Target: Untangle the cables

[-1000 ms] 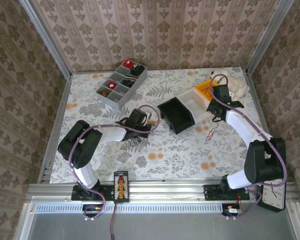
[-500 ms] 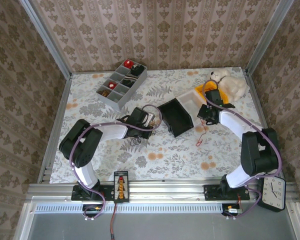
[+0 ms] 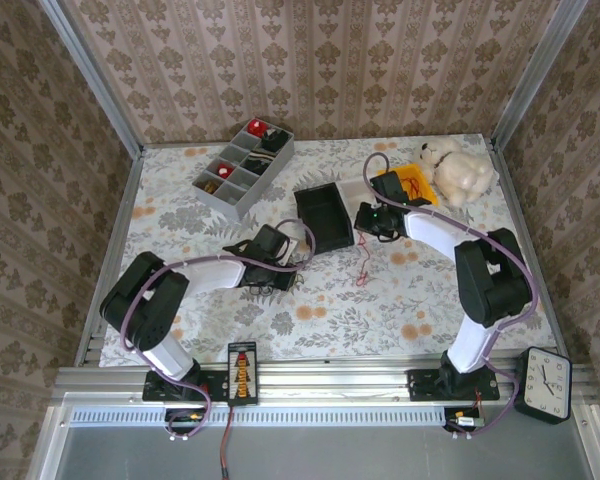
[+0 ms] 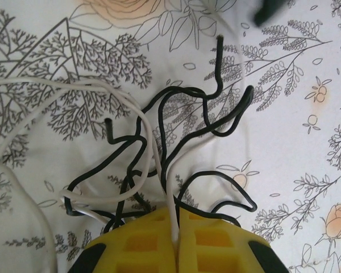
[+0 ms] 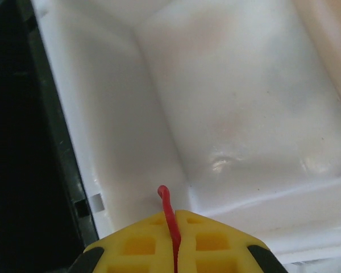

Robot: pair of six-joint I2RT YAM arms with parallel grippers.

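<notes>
i read this as the pull-apart step. my left gripper (image 4: 175, 228) is pinched tight on the whitish cable (image 4: 170, 207), low over the table (image 3: 380, 310) left of centre. the black cable (image 4: 220, 62) loops over and under the whitish one just ahead of the fingers. my right gripper (image 5: 175, 228) is clamped on the red cable (image 5: 167, 206) above the white bin (image 5: 233, 85), and in the top view its tail hangs toward the cloth, apart from the other two.

next, i judge, the red one wants laying down clear, then the whitish one drawn slowly out of the black loops. the black bin (image 3: 323, 212) sits just left of the right gripper, and bin walls could snag a trailing tail. the open room is the near middle of the table.
</notes>
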